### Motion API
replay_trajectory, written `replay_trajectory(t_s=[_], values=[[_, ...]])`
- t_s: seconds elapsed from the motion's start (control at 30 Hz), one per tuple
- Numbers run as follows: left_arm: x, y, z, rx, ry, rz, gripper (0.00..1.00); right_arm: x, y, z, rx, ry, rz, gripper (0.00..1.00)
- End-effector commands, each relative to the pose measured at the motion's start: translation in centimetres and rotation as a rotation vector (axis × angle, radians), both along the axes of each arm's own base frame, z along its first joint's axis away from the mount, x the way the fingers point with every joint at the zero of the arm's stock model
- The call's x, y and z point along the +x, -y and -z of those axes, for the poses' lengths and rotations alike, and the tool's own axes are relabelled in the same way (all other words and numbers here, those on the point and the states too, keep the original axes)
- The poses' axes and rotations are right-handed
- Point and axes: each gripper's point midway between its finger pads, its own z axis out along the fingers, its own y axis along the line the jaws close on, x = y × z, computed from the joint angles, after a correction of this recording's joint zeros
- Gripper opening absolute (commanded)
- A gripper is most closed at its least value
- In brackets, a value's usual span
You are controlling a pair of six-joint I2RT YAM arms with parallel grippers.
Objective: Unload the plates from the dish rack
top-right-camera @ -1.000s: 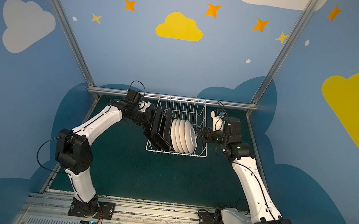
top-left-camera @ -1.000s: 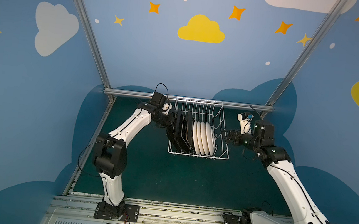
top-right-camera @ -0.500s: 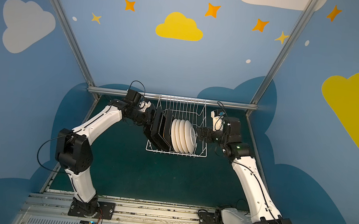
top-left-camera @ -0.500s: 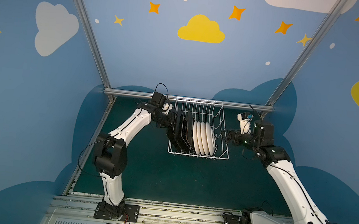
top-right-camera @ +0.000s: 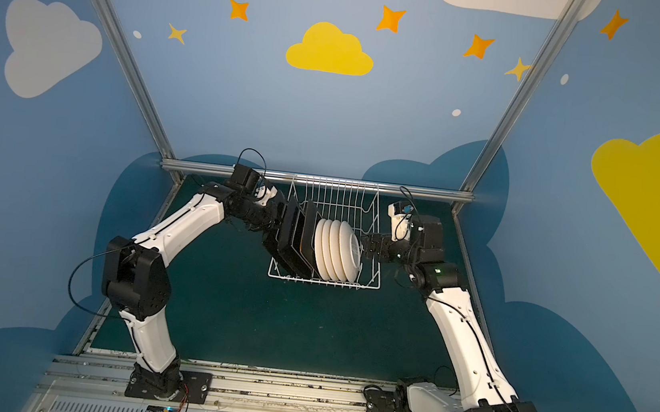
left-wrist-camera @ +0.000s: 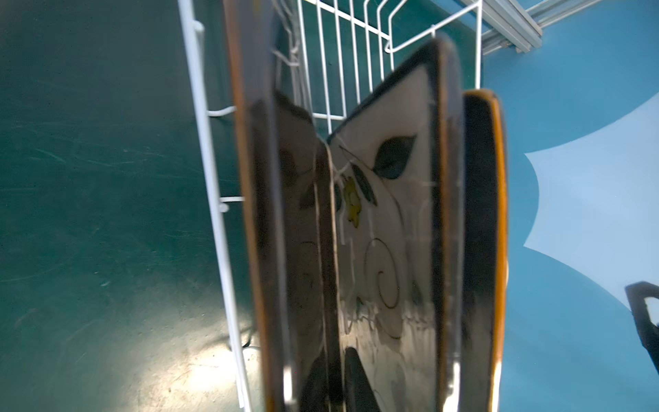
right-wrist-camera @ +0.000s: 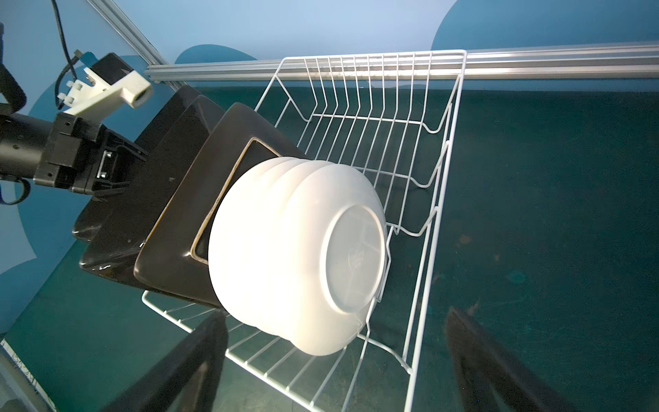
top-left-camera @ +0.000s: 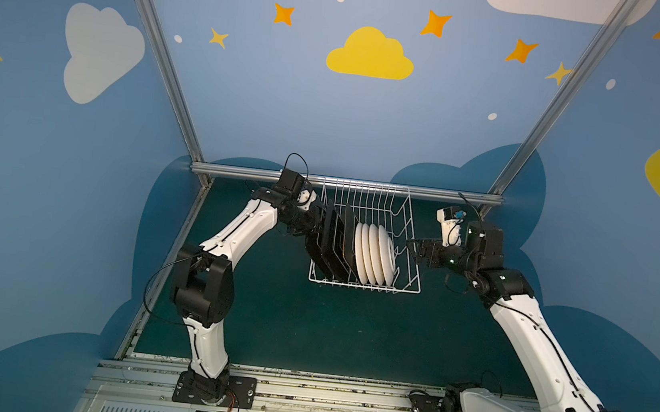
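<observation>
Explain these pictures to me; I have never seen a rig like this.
Two white robot arms, bolted to a rail, stand at a green table; each ends in a two-fingered gripper. Two pictures look down from two overhead cameras; the other two come from cameras on the wrists. On the table stands a white wire dish rack holding three dark square plates and four round white plates, all on edge. The left gripper appears pinched on the rim of the outer square plate. The right gripper hangs open at the rack's other end, holding nothing.
</observation>
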Motion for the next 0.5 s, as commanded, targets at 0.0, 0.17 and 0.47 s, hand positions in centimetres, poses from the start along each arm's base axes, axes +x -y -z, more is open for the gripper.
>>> replay_trajectory(t_s=[0.0,0.17,0.47], values=[[-1.2,0.6,2.3,0.024,-0.064,0.044,0.07,0.0,0.0,-0.9,0.012,0.031,0.005,0.95],[-1.3,0.8,2.2,0.005,-0.077,0.038,0.03,-0.1,-0.1,-0.8,0.016,0.028,0.003,0.95],[-1.4,1.0,0.4,-0.024,-0.057,0.031,0.03,0.1,-0.2,-0.9,0.02,0.028,0.004,0.95]])
